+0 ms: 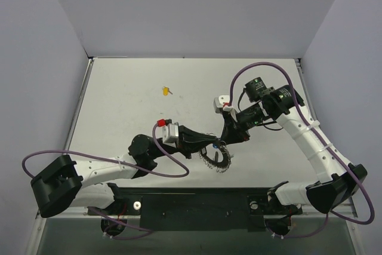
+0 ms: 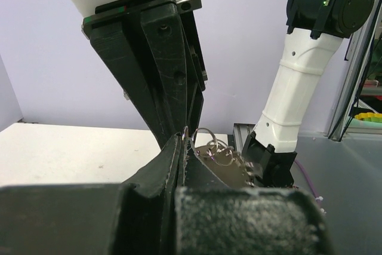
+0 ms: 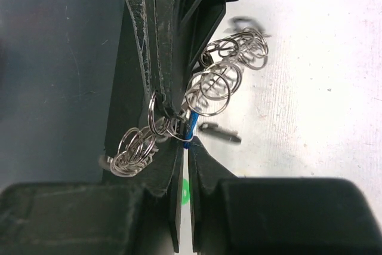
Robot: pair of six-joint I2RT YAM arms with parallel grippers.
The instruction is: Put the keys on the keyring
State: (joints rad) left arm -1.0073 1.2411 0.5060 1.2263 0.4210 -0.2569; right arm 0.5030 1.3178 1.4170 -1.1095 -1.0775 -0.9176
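Item 1, top view. We logged the desk, pale, with both arms meeting at lower centre of the frame. The left tool reached in from the left and the right tool came down from the upper right, their tips close together. The keyring hung just below the two tips, at lower centre. A speck of the blue key showed between the tips. The yellow key lay alone towards upper centre, well apart from the rest.

Item 2, left wrist view. We found the left tool at bottom centre with its jaws pressed narrow, a wire ring of the keyring pinched at the tip and the other rings bunched just to its right. The right tool descended from the upper left of the frame and met it tip to tip. The white right arm stood at the right.

Item 3, right wrist view. We recorded the right tool at bottom centre, jaws narrow, holding the blue key at the tips. The left tool entered from the top, clamped on the keyring, whose rings spread to the upper right and lower left. A green patch showed in the slit between the right jaws, and we could not tell what it was.
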